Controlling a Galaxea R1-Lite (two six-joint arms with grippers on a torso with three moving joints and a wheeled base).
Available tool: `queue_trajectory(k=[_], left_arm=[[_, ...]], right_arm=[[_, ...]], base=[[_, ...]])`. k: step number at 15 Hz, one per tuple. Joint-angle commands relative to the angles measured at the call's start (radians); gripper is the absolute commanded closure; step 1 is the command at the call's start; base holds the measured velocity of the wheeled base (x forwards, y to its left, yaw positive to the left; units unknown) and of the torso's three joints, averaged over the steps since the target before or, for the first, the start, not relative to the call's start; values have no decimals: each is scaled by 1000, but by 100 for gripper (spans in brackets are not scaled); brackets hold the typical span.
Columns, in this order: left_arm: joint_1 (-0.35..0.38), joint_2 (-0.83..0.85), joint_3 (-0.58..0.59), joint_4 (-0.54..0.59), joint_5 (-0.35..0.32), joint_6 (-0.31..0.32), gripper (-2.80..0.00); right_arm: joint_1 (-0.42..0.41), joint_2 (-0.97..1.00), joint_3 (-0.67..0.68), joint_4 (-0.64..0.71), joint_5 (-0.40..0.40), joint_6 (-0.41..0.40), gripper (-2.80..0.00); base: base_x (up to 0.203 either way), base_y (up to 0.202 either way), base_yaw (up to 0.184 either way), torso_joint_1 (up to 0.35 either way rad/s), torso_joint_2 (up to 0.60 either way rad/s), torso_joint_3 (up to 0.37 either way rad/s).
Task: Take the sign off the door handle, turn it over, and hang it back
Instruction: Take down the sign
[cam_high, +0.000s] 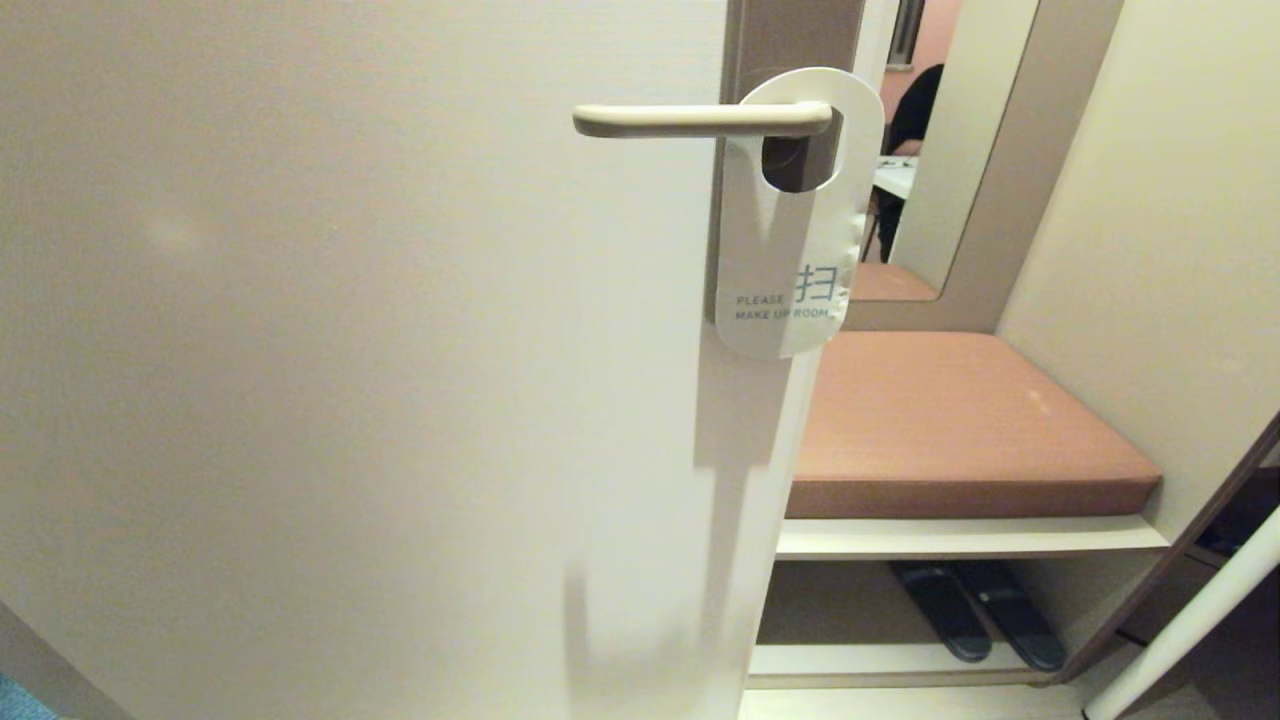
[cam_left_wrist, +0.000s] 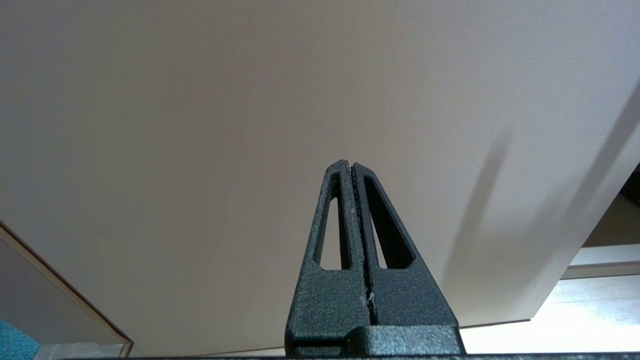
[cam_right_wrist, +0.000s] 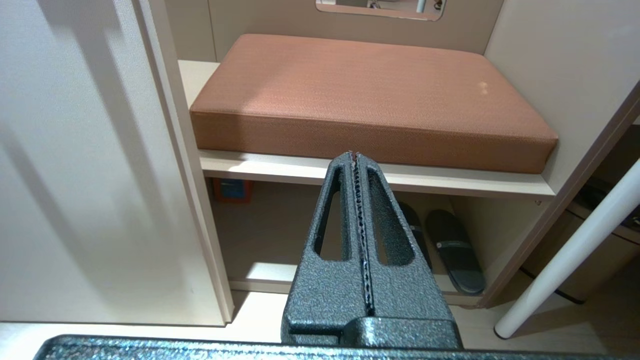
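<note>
The sign (cam_high: 785, 255) hangs on the door handle (cam_high: 700, 120), a cream lever on a brown-grey plate at the cream door's right edge. Its white side faces me and reads "PLEASE MAKE UP ROOM". Neither arm shows in the head view. My left gripper (cam_left_wrist: 350, 164) is shut and empty, pointing at the plain lower face of the door (cam_left_wrist: 250, 125). My right gripper (cam_right_wrist: 355, 155) is shut and empty too, low down and aimed at the bench beside the door. The sign and handle do not appear in either wrist view.
Right of the door stands a bench with a brown cushion (cam_high: 950, 420) and dark slippers (cam_high: 975, 610) on the shelf beneath. A mirror (cam_high: 930, 150) above it reflects a seated person. A white pole (cam_high: 1190, 620) leans at the far right.
</note>
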Motion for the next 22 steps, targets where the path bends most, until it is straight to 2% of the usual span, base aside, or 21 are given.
queue_trajectory(k=[1, 13, 17, 22], left_arm=[[0, 0, 0, 1, 0, 1, 0], [0, 0, 0, 0, 0, 1, 0], [0, 0, 0, 0, 0, 1, 0], [0, 0, 0, 0, 0, 1, 0]], right_arm=[[0, 0, 0, -2, -1, 1, 0], [0, 0, -32, 4, 8, -4, 0], [1, 67, -181, 104, 85, -3, 0], [0, 334, -370, 105, 91, 4, 0]], base=[[0, 0, 0, 0, 0, 0], [0, 0, 0, 0, 0, 0], [0, 0, 0, 0, 0, 0], [0, 0, 0, 0, 0, 0]])
